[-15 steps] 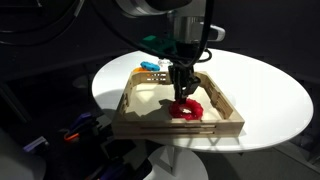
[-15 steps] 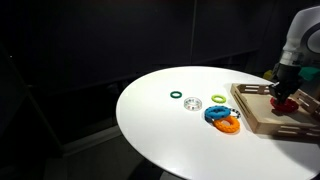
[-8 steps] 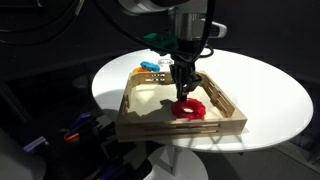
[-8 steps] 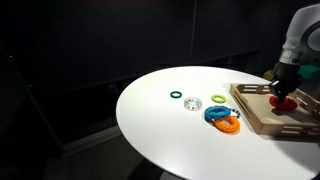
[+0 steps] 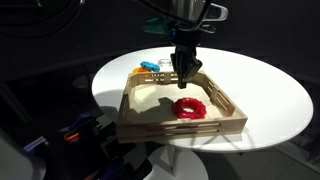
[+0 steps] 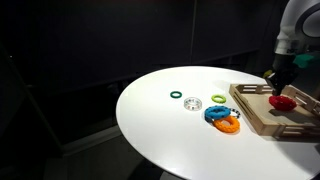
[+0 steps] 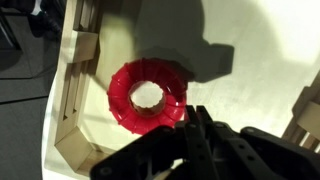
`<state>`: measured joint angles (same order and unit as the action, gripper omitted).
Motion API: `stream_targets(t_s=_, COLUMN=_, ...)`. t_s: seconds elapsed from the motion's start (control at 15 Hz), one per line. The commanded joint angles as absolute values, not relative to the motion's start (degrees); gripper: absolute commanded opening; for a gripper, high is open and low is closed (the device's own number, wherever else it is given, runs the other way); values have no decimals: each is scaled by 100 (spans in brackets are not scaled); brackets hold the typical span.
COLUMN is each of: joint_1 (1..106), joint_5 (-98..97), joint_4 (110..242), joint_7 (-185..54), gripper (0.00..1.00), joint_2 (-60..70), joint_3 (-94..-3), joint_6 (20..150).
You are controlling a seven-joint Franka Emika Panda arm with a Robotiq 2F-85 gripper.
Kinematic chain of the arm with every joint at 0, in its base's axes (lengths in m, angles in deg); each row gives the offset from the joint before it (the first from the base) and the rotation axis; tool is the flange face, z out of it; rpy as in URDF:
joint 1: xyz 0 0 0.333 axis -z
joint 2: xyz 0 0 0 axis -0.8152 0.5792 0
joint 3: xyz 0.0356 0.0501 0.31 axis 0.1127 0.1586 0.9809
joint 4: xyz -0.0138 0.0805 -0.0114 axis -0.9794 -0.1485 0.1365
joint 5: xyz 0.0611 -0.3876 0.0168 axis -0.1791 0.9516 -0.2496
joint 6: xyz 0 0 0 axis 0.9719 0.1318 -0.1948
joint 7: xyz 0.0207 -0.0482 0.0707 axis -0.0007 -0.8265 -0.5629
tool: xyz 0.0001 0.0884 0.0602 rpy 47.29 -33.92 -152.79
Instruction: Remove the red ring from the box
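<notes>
- Gripper (image 5: 183,74): hangs over the box (image 5: 180,126), holding nothing. Its jaws show as a dark mass in the wrist view; they are nearly closed.
- Red ring (image 5: 189,108): flat on the box floor, below the gripper and clear of it; seen nearly whole in the wrist view (image 7: 148,95).
- Box: cut off by the picture edge in an exterior view (image 6: 262,118).
- Blue and orange pieces (image 6: 222,118): on the desk (image 5: 262,82), outside the box.

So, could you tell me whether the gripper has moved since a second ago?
Yes, the gripper has lifted up away from the red ring, which lies in the box.
</notes>
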<state>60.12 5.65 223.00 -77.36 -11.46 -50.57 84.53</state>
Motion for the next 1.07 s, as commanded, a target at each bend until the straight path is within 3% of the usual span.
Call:
stream_targets(t_s=0.0, joint_1=5977, joint_5=534, joint_4=22138, joint_7=-7859, gripper=41, joint_2=-1229, joint_3=-4999, joint_6=8156)
stream_targets(t_s=0.53, joint_1=6038, joint_5=679, joint_4=22265, joint_7=-7928, gripper=100, joint_2=-1093, joint_3=-5066, joint_6=8428)
stream_targets(t_s=1.0, joint_1=6095, joint_5=636, joint_4=22359, joint_7=-7851, gripper=100, joint_2=-794, joint_3=-5171, joint_6=8887)
